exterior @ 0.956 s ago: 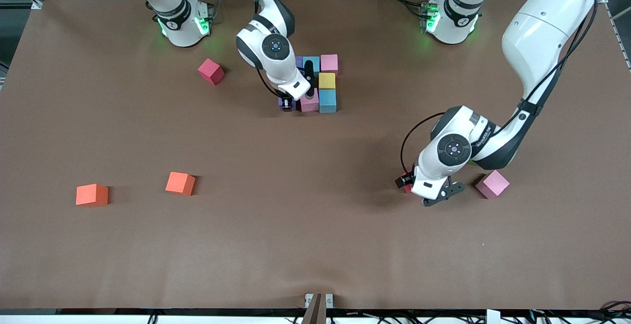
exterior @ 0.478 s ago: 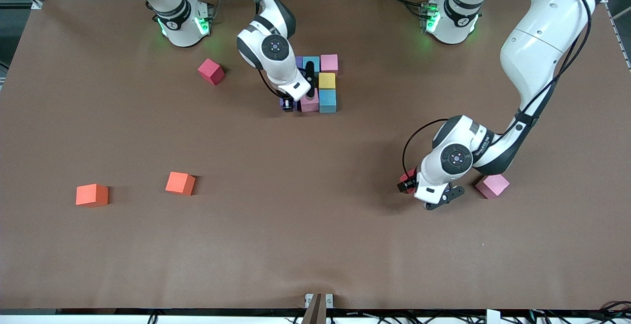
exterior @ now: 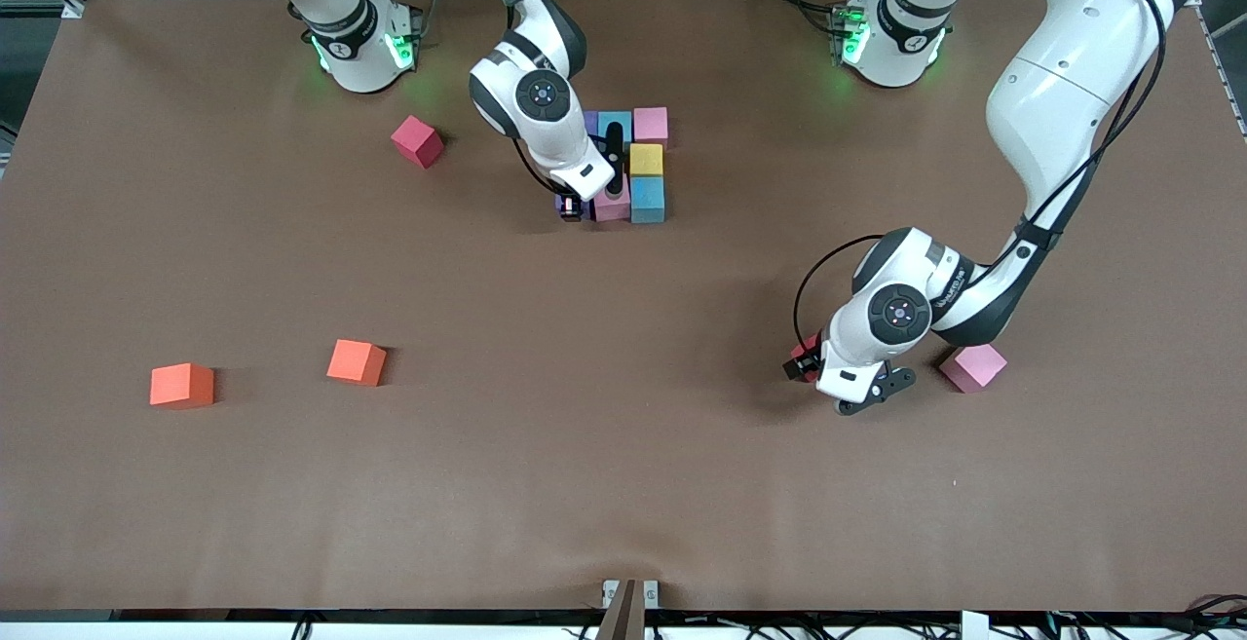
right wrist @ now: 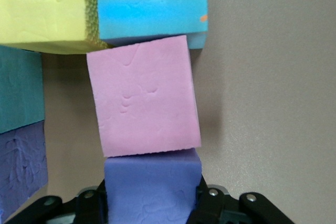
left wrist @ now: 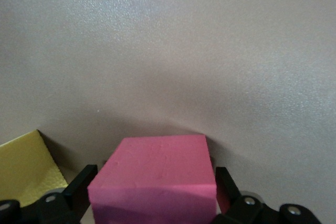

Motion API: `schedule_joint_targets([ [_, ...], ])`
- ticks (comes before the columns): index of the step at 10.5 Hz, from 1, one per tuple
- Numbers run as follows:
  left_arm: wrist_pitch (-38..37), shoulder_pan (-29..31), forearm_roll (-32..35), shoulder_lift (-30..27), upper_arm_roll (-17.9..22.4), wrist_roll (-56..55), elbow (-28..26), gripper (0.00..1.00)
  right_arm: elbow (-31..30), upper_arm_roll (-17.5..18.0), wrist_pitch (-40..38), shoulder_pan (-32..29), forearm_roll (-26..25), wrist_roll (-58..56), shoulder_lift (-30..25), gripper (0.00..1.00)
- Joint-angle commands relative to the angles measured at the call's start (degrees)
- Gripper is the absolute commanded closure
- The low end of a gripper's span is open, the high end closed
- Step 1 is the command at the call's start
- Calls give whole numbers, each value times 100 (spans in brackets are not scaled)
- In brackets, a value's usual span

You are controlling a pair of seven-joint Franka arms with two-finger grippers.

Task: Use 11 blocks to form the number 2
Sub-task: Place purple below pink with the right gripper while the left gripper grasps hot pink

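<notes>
The partial number 2 lies near the robots' bases: a row of purple (exterior: 589,121), blue (exterior: 615,122) and pink (exterior: 651,124) blocks. Nearer to the camera come a yellow block (exterior: 645,160), then a blue block (exterior: 648,200) and a pink block (exterior: 612,206). My right gripper (exterior: 570,208) is shut on a purple block (right wrist: 152,187), which butts against that pink block (right wrist: 143,98). My left gripper (exterior: 801,363) is low at the table, open around a red block (left wrist: 157,174). A yellow block (left wrist: 26,169) lies beside it.
Loose blocks lie about: a red one (exterior: 417,141) near the right arm's base, two orange ones (exterior: 357,361) (exterior: 181,385) toward the right arm's end, and a pink one (exterior: 972,367) beside the left gripper. The brown table (exterior: 585,474) is bare nearer the camera.
The left arm has come down a little over the red block. The right gripper has shifted the purple block slightly toward the pink block.
</notes>
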Motion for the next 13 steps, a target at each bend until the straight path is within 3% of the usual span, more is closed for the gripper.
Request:
schedule_joint_targets([
  [1,10,-55,107,28,37,16,63,1,116,-41,25,92,318,22,104,100],
  [3,10,-63,107,28,37,16,63,1,125,-41,25,92,319,30,113,100],
  [5,10,-124,98,28,37,16,63,2,125,-41,16,92,319,22,105,0],
  [8,1,-151,98,28,37,16,63,9,133,-50,-54,39,319,4,52,0],
  [11,10,-256,90,10,28,-62,72,10,308,-76,-430,-57,319,-22,-79,0],
  [13,1,-379,98,-7,28,-28,230,37,537,-85,-1045,-136,328,21,-255,0],
])
